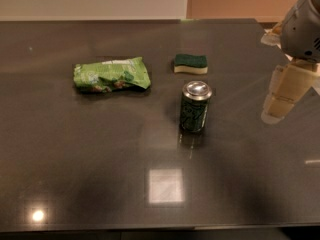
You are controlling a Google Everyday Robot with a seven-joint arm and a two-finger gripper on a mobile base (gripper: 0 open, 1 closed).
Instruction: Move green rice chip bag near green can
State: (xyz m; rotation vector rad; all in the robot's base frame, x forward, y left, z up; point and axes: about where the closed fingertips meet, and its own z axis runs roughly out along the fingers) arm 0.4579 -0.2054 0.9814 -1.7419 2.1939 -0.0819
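Since the chip bag (112,74), left of centre, looks light, crinkly and slippery, I'd pinch its middle; my hand (277,104) hangs far right, wide open.

A chip bag (112,74) lies on its side on the counter (100,184), left of centre. A sponge (190,63) sits to its right and slightly farther back, the two well apart. A can (195,107) stands upright near the sponge and in front of it, not touching it, and to the right of the bag and nearer the front. The claw (278,106) hangs over the counter's right side, well to the right of the can.
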